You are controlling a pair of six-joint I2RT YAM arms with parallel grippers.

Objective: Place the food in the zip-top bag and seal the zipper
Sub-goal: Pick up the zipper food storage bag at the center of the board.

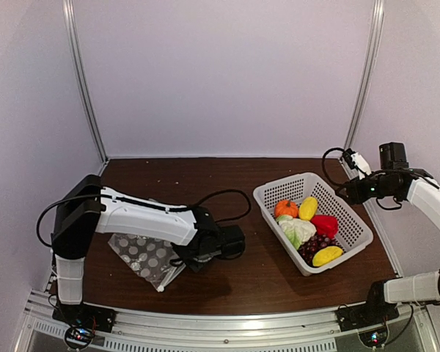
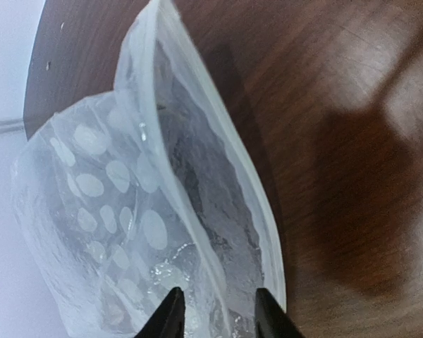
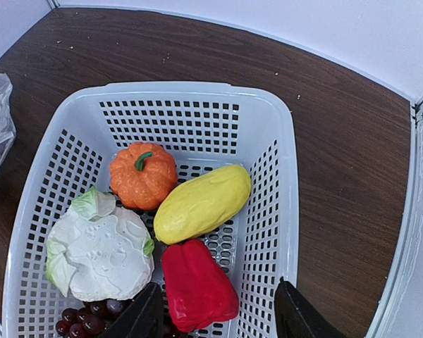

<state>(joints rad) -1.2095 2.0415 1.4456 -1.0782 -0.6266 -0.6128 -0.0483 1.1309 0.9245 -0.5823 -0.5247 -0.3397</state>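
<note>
Firstly, take in the brown table (image 1: 264, 282), bearing everything. Then find the left arm (image 1: 143, 218) stretched low over its near left part, and the right arm (image 1: 433, 202) raised at the far right edge. Next, look to the white mesh basket (image 3: 197, 120) on the right half of the table, well apart from the clear dotted bag (image 1: 143, 257), lying crumpled on the left beneath the left arm.

Inside the basket, see all the food: a white cauliflower (image 3: 102, 253) with green leaves at the left wall, just beside an orange pumpkin (image 3: 142, 176) behind it. Next to the pumpkin, note a long yellow piece (image 3: 201, 204) lying slantwise, and in front of that a red pepper (image 3: 197, 285). At the near end, find dark grapes (image 3: 92, 317) and, in the top view, a second yellow piece (image 1: 327, 255).

From the left wrist, see the bag's mouth gaping, its pale zipper (image 2: 263, 211) unsealed, both lips apart. Find the left gripper (image 2: 215, 310) partly open, the mouth edge running down between its fingers (image 2: 170, 317); cannot tell whether either touches the plastic. Find the right gripper (image 3: 218, 310) partly open, holding nothing, hovering above the pepper.
</note>
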